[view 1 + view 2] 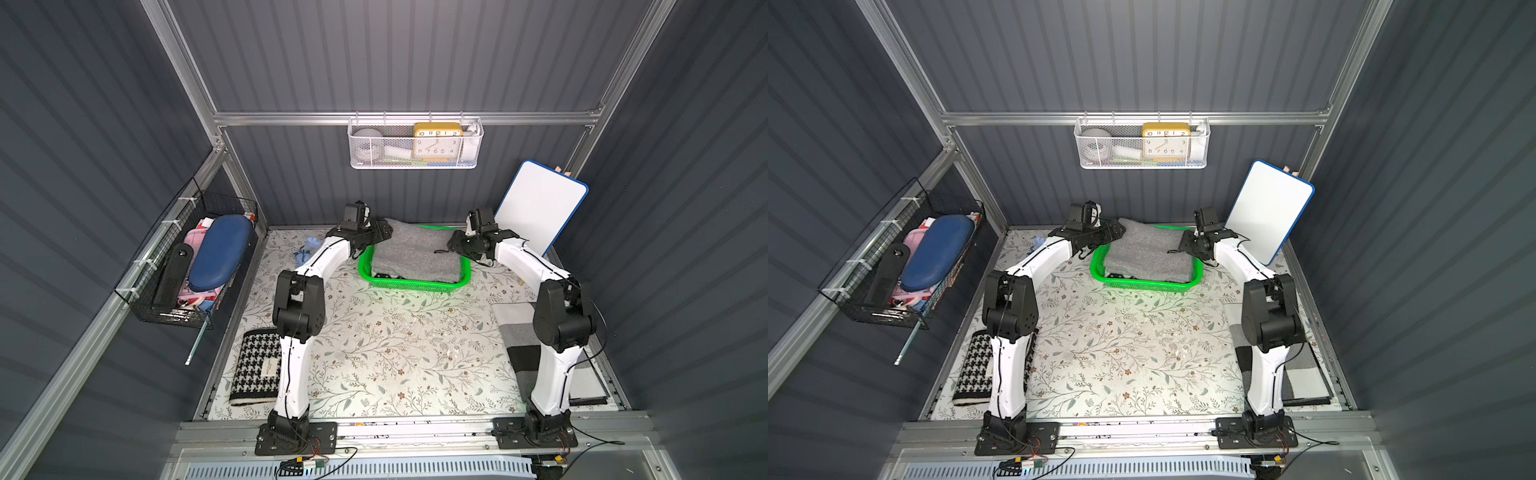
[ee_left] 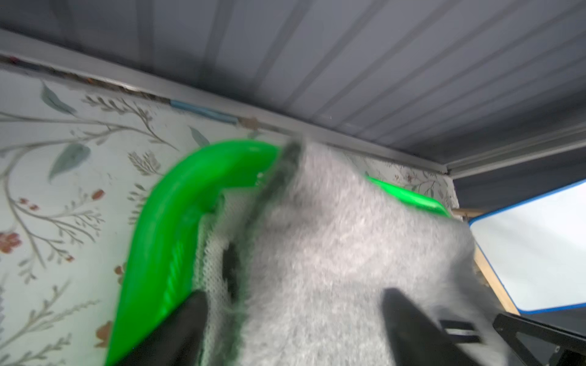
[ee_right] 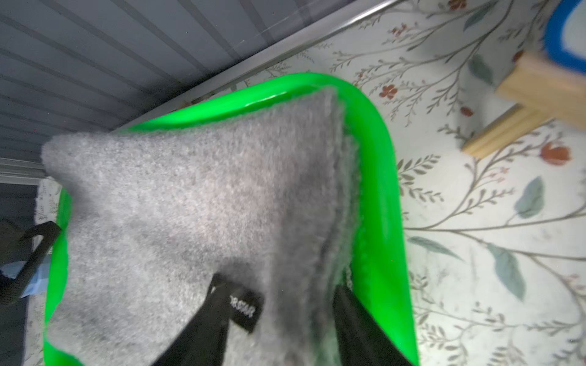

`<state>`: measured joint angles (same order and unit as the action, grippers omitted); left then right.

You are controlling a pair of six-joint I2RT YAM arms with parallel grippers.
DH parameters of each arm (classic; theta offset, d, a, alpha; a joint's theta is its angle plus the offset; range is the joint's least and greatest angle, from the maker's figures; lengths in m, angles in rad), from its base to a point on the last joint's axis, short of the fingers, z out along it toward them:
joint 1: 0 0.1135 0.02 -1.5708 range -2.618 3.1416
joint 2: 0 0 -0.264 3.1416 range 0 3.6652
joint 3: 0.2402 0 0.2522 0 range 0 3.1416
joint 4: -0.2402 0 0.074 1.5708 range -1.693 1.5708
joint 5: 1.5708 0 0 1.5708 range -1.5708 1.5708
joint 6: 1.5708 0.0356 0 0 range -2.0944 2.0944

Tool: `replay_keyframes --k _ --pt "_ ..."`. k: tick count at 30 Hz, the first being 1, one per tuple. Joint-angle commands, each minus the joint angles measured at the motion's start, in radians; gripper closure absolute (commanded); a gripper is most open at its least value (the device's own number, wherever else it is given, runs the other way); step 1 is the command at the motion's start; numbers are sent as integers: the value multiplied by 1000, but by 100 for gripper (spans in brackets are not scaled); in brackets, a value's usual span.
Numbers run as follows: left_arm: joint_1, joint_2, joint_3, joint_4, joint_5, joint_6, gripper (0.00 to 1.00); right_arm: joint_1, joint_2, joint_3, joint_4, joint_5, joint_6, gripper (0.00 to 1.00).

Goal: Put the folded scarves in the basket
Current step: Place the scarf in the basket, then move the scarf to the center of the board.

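The grey folded scarf (image 1: 415,253) (image 1: 1148,253) lies in the bright green basket (image 1: 415,286) (image 1: 1142,284) at the back of the table, filling most of it. At the basket's left end, my left gripper (image 1: 384,232) (image 2: 293,294) is open, its jaws wide apart over the scarf (image 2: 333,253) beside the green rim (image 2: 165,221). My right gripper (image 1: 455,243) (image 3: 279,285) is at the right end, open, with the scarf's (image 3: 190,206) folded edge loose between its jaws, next to a black label (image 3: 245,312) and the rim (image 3: 380,190).
A blue-edged whiteboard (image 1: 540,208) leans at the back right, close behind the right arm. On the table lie a houndstooth cloth (image 1: 255,365) at front left and a grey striped cloth (image 1: 519,345) at right. A white mesh basket (image 1: 415,143) and a black wire basket (image 1: 195,270) hang on the walls.
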<state>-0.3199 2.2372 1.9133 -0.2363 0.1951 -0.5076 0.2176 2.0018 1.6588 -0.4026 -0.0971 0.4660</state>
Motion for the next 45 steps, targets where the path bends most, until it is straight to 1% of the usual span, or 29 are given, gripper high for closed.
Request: replay_keyframes --k 1,2,4,9,12,15,18,21,23,25,27,32,35,37,41,45 --pt "8 -78 -48 29 0 30 1 -12 -43 29 -46 52 -55 30" --pt "8 -111 -77 59 -2 38 1 -13 -69 21 -73 48 -59 30" --pt "7 -168 -121 86 12 32 1 -14 -142 -39 -59 38 -61 31" --pt "-28 -311 -259 137 41 14 1 -12 -426 -317 -7 55 -16 33" --pt "-66 -383 -365 182 54 9 1 -13 -600 -503 -18 95 15 33" --pt "-99 -453 -479 241 80 -19 1 -11 -746 -637 -108 162 55 33" --pt "-138 -524 -625 324 96 -59 1 -14 -873 -758 -196 192 136 33" --pt "-168 -593 -757 408 135 -100 1 -14 -992 -886 -208 186 224 33" --pt "-182 -642 -837 440 138 -127 1 -14 -1046 -962 -207 195 274 33" --pt "-189 -696 -923 468 132 -146 1 -14 -1064 -1009 -222 229 310 33" --pt "-189 -750 -987 468 121 -158 1 -15 -1051 -1022 -259 269 335 33" --pt "-191 -890 -1131 447 98 -173 1 -17 -966 -1027 -331 370 398 33" --pt "-191 -957 -1199 424 82 -183 1 -27 -920 -1022 -349 417 412 33" --pt "-191 -995 -1233 415 67 -187 1 -43 -896 -1026 -338 406 417 33" --pt "-190 -1035 -1287 432 48 -198 1 -75 -853 -1065 -265 319 430 34" --pt "-191 -1007 -1291 418 35 -204 1 -90 -803 -1071 -253 291 439 43"
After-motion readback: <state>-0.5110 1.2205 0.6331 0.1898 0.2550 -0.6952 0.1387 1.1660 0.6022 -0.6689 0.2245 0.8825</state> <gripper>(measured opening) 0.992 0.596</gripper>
